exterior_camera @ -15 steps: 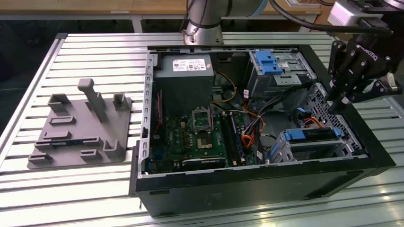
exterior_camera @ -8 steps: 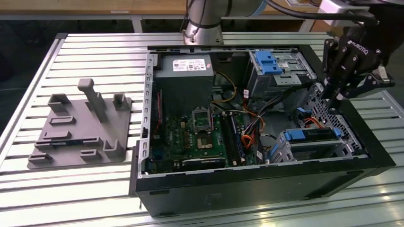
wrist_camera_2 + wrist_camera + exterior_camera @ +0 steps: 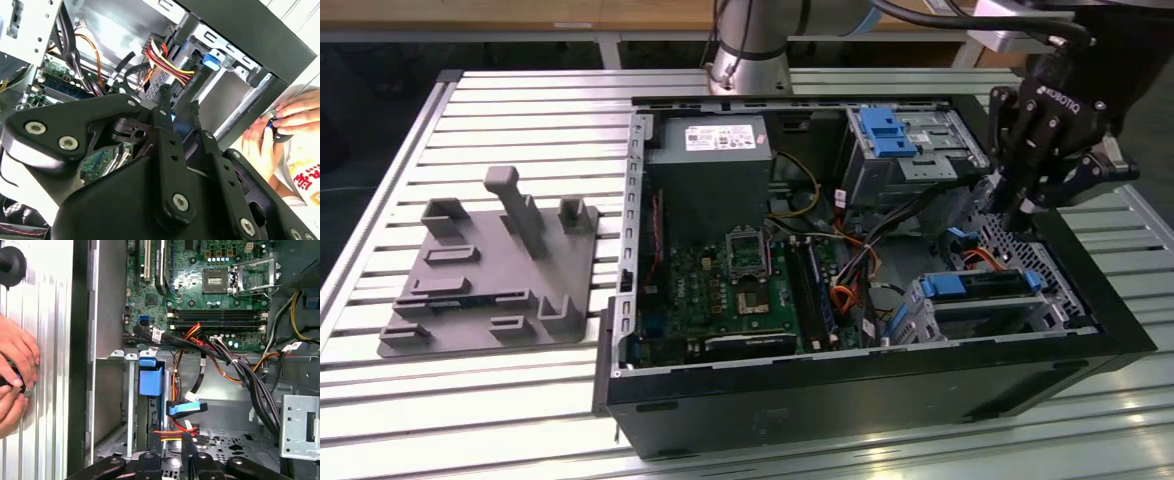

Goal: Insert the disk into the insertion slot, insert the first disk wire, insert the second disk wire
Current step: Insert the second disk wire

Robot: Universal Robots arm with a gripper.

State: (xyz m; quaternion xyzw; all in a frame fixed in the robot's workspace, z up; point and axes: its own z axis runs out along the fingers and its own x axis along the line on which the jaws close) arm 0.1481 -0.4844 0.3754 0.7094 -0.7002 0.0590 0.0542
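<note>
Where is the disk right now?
In the exterior view, the disk lies in the low metal slot inside the computer case, toward the exterior view's right, just below the tool.

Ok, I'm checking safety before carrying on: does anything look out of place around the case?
Yes: a person's hands are over the slatted table right beside the outer wall of the computer case, holding a small dark object, while the gripper hangs above the cables inside. Nothing looks spilled or broken.
</note>
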